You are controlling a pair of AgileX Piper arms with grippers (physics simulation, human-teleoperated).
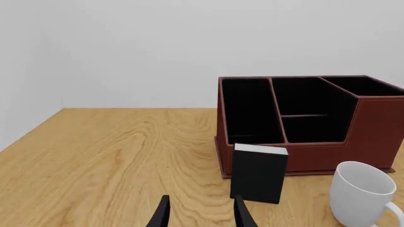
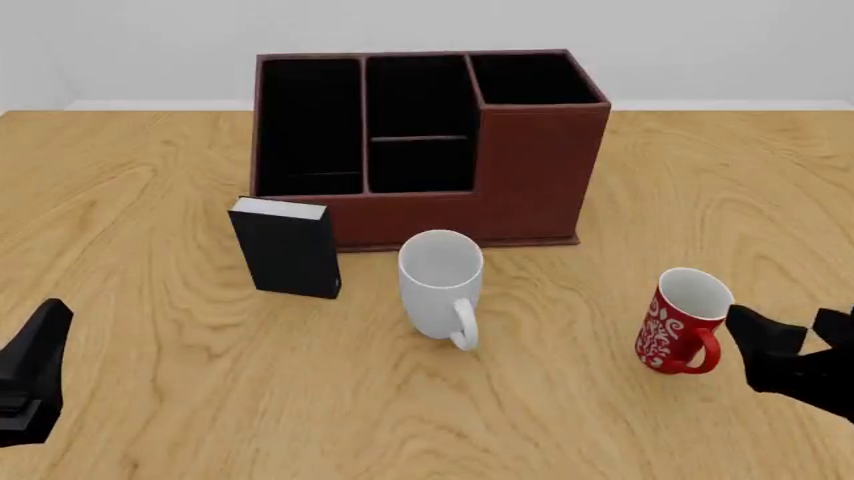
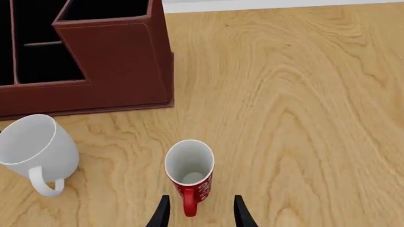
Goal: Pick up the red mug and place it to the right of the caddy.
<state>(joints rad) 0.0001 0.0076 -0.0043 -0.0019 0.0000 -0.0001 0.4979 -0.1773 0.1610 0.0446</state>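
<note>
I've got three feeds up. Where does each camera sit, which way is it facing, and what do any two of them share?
Front: fixed above and behind the arms, looking forward over the table; left gripper and right gripper show.
Left wrist: behind the left gripper, facing the caddy, black box and white mug.
Right wrist: behind the right gripper, looking down on the red mug.
Shared: all three show the caddy and white mug.

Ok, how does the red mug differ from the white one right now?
The red mug is glossy red with a white floral pattern; the white mug is plain. The red mug looks smaller than the white mug. The red mug stands out to the right near the right hand; the white mug sits just in front of the caddy. Both stand upright, apparently empty, handles toward the camera.
</note>
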